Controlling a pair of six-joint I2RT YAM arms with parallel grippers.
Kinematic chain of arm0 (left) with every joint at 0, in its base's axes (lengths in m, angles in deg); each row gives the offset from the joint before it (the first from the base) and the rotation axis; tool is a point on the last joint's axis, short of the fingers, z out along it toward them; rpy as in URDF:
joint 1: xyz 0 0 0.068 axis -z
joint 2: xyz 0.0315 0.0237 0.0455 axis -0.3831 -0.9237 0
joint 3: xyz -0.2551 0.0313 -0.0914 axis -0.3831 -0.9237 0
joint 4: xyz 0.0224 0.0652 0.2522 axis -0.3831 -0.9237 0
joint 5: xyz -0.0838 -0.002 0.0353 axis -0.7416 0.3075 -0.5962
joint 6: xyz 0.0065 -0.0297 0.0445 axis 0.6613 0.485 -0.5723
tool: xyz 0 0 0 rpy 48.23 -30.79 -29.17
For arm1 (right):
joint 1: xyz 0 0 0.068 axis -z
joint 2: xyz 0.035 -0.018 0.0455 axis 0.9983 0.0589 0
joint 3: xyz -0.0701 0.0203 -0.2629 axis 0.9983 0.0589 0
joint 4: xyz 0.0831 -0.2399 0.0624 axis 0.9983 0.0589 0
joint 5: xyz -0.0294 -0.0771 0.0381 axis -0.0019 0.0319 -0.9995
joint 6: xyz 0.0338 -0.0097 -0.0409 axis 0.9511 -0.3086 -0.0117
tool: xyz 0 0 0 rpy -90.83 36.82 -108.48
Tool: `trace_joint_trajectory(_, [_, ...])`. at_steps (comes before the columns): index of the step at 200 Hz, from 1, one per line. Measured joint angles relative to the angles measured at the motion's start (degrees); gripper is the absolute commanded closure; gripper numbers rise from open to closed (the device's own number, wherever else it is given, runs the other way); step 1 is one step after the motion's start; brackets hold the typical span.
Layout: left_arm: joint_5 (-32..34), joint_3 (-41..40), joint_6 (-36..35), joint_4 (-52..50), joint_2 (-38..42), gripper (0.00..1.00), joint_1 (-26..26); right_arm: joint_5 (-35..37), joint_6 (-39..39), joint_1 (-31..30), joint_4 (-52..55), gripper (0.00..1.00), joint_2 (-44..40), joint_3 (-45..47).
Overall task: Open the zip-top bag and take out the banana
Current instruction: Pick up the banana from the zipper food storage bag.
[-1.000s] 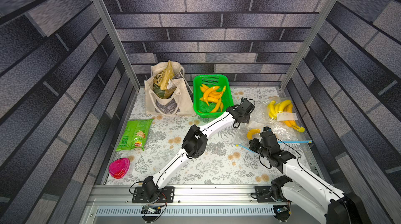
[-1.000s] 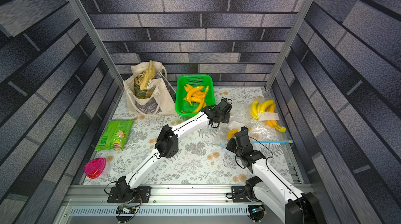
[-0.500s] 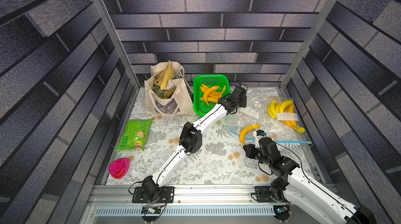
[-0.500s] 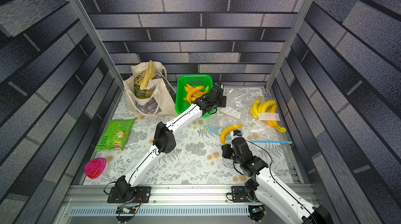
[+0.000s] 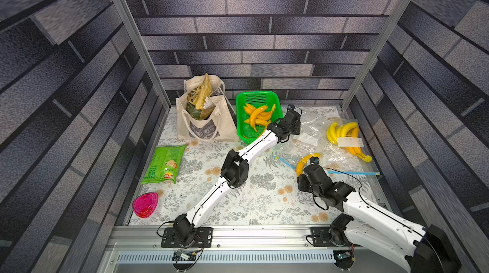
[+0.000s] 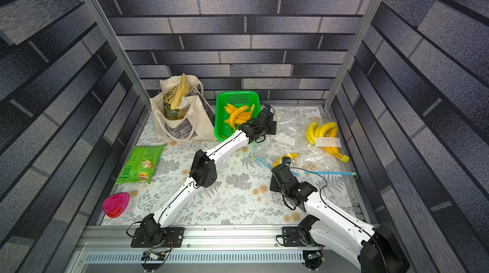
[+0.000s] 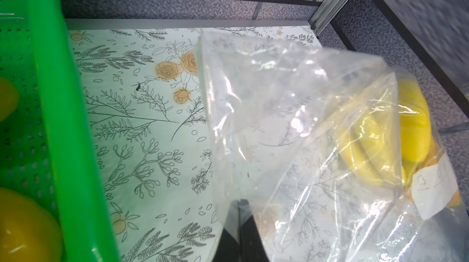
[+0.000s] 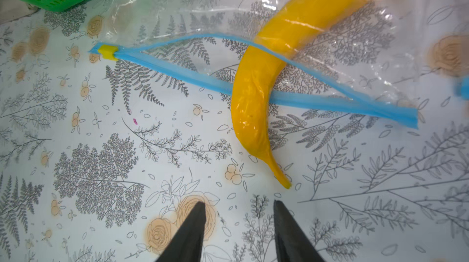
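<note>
on the flowered table (image 5: 264,205), between grey brick-patterned walls (image 5: 264,20), the orange-yellow banana (image 8: 256,90) is seen half out of the opened zip-top bag (image 8: 342,39), which is kept pinched by the left gripper (image 7: 238,203), while the right gripper (image 8: 238,203), nearly closed a second ago, is now spread empty near its tip.

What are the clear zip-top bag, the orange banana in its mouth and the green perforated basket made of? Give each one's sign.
The clear zip-top bag looks like thin glossy plastic film: crinkled, see-through. The orange banana is probably moulded plastic: uniform colour, waxy sheen. The green perforated basket seems rigid plastic: moulded holes.
</note>
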Motion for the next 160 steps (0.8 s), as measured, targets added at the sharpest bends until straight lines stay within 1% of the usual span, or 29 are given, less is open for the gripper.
trace_joint_trajectory(16, [-0.09,0.02,-0.02,0.0,0.0,0.99,0.0,1.84,-0.7,0.85,-1.42,0.45,4.28,-2.05])
trace_joint_trajectory(60, [-0.07,0.02,-0.26,0.0,0.0,0.97,0.24,0.92,-1.31,5.95,-5.95,0.45,12.96,-2.64])
trace_joint_trajectory(91, [-0.09,0.07,-0.31,0.04,0.0,0.97,0.85,-0.31,-1.55,6.93,-10.64,0.45,17.9,-2.93])
trace_joint_trajectory(106, [-0.09,0.07,-0.39,0.17,0.0,0.97,1.2,-0.94,-1.68,7.21,-12.59,0.47,20.52,-3.48])
trace_joint_trajectory(118, [-0.09,0.07,-0.42,0.46,0.0,0.97,1.46,-0.87,-1.7,7.41,-13.29,0.51,22.84,-4.52])
trace_joint_trajectory(127, [-0.07,0.07,-0.42,0.5,0.0,0.97,1.64,-0.57,-1.53,7.54,-13.81,0.58,24.26,-5.35])
trace_joint_trajectory(137, [-0.09,0.07,-0.44,0.7,0.0,0.97,1.81,-0.31,-1.88,7.54,-14.27,0.68,25.22,-5.92])
trace_joint_trajectory(160, [-0.11,0.07,-0.46,0.87,0.0,0.96,1.88,-0.42,-0.9,7.63,-14.49,0.8,24.76,-5.95])
